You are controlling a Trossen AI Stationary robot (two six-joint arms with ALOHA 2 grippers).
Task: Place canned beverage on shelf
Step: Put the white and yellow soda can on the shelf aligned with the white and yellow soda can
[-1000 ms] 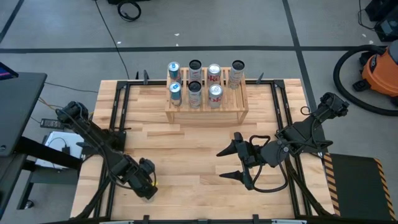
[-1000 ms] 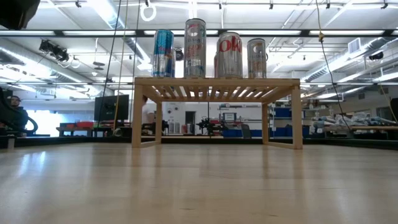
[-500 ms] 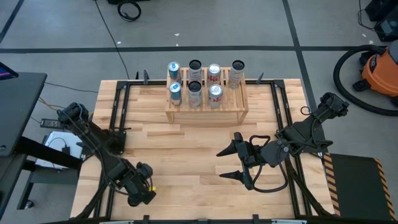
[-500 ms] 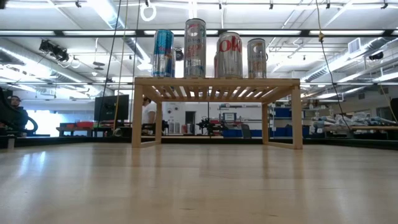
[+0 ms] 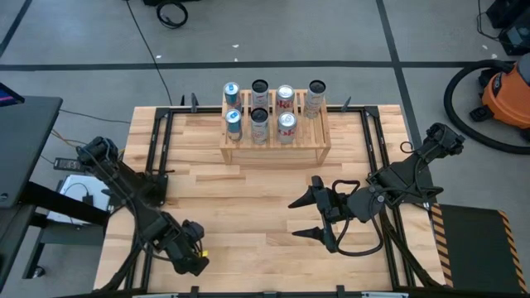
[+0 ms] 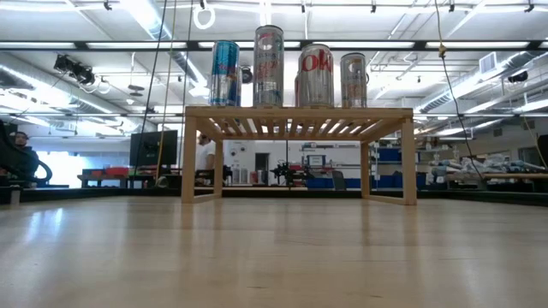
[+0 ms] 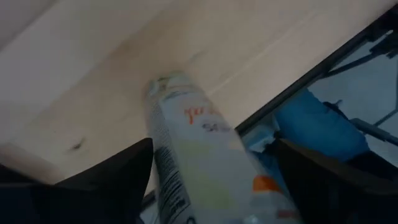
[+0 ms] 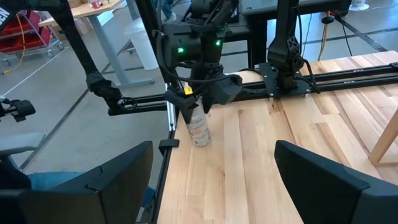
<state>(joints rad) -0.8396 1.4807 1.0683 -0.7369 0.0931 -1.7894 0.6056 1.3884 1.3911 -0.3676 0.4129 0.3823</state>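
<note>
Near the table's front-left corner, the left gripper [image 8: 200, 106] stands over a pale slim beverage can with orange lettering [image 8: 198, 129]; its dark fingers [image 7: 118, 171] sit on either side of the can's body, pinching it. The right wrist view shows the can upright with its base on, or just above, the planks; which one I cannot tell. In the high view the arm hides it.

At the far edge sits the shelf, a low light-wood rack with slatted top [image 5: 276, 145]. It already carries seven upright cans [image 5: 259, 113] in two rows, a blue one [image 6: 225, 74] at the left end. The front row's rightmost place looks free.

The right gripper [image 5: 301, 217] waits near the table's middle, right of centre, fingers spread wide, holding nothing, well apart from both can and shelf.

Judgement on progress: late in the stocking, yet early for this can. The grasp looks made; the lift, the carry across to the shelf and the set-down are all left. The open front-right spot seems the likely target, and clearance beside the neighbouring cans will matter.
</note>
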